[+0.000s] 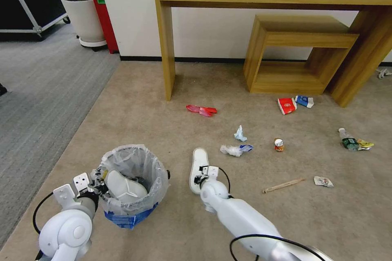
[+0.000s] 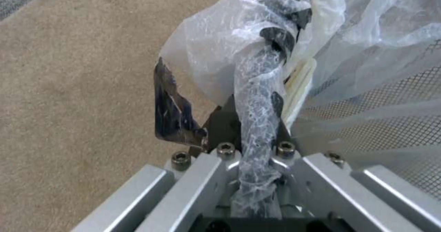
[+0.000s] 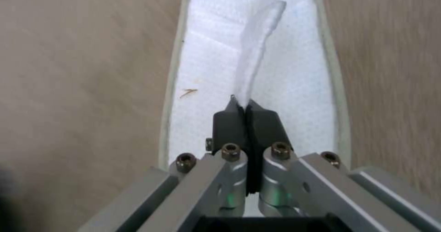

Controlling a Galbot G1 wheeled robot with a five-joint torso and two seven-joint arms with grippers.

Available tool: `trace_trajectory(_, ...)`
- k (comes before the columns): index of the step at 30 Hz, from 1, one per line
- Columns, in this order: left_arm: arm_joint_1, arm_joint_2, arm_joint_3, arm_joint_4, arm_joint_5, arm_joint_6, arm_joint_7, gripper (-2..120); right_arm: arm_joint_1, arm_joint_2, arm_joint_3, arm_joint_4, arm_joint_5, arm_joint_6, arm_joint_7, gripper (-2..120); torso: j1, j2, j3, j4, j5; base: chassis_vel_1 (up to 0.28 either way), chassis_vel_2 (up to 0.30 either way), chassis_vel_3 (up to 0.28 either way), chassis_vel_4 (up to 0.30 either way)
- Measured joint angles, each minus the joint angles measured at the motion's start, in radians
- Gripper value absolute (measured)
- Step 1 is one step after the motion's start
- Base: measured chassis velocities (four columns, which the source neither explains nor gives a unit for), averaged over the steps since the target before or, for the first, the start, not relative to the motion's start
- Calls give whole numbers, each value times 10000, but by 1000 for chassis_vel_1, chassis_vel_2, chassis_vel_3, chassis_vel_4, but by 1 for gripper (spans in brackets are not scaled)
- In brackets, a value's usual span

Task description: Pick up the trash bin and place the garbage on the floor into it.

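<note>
The trash bin (image 1: 131, 195), lined with a crinkly clear bag, stands on the beige floor (image 1: 163, 138) at the lower left with one white slipper (image 1: 124, 187) inside. My left gripper (image 1: 97, 185) (image 2: 257, 121) is shut on its bag-covered rim (image 2: 257, 87). A second white slipper (image 1: 199, 163) (image 3: 294, 70) lies just right of the bin, and my right gripper (image 1: 203, 176) (image 3: 248, 116) is shut on a fold of its fabric (image 3: 255, 46). Beyond lie a red wrapper (image 1: 201, 110), red cup (image 1: 287, 105), carton (image 1: 304, 101), tissues (image 1: 236, 149), can (image 1: 279, 144), stick (image 1: 283, 185) and bottle (image 1: 349, 140).
A wooden console table (image 1: 167, 49) and a low wooden shelf (image 1: 294, 53) stand against the back wall. At the far left, a white plant pot (image 1: 83, 16) and a red box (image 1: 104, 16) sit on the grey ribbed carpet (image 1: 41, 89). A crumpled scrap (image 1: 323, 181) lies near the stick.
</note>
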Motion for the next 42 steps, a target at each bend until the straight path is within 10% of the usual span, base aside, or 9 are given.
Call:
trace_trajectory(17, -190, -235, 242, 133, 192, -7, -48, 0, -405, -3679, 999, 6093, 609, 3177, -4721, 0, 0, 1, 0, 0, 0, 0, 0, 0, 0)
trace_trajectory(42, -276, -420, 336, -500, -55, 175, -305, 0, 2634, -3444, -2831, 5466, -102, 4822, -7695, 0, 1, 1, 0, 1, -3, 0, 0, 0, 0)
